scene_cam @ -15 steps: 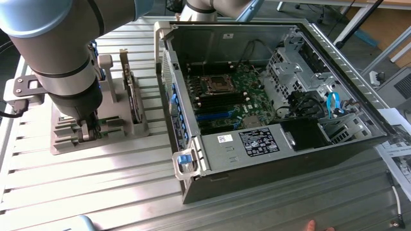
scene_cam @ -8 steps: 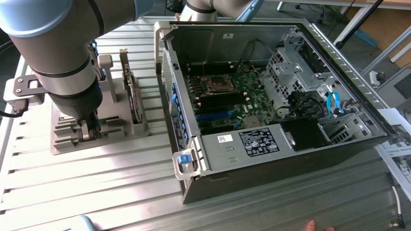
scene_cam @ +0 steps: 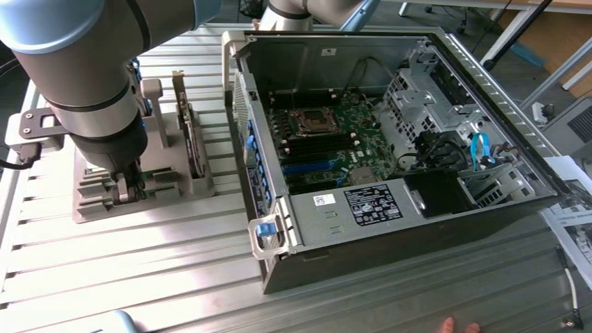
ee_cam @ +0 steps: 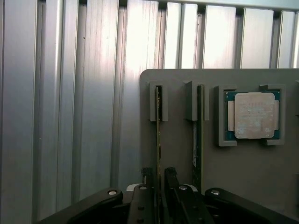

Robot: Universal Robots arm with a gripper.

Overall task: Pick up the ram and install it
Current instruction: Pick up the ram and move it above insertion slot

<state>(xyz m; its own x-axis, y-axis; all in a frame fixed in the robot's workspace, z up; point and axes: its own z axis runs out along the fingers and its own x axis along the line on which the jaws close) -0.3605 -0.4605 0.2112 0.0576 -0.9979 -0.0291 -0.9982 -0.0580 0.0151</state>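
With the jaws narrowly parted, holding nothing as far as I can tell, and the thin green ram strip standing on edge in its grey plastic holder directly between them, I'd close evenly, keeping it centred.

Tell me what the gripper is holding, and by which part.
Nothing yet: the gripper straddles one end of the ram, jaws apart; the ram stands in the grey holder.

The holder lies on the table, at the exterior view's left of the computer case. In it the ram and a second strip stand on edge, side by side — the processor lies flat beside them.
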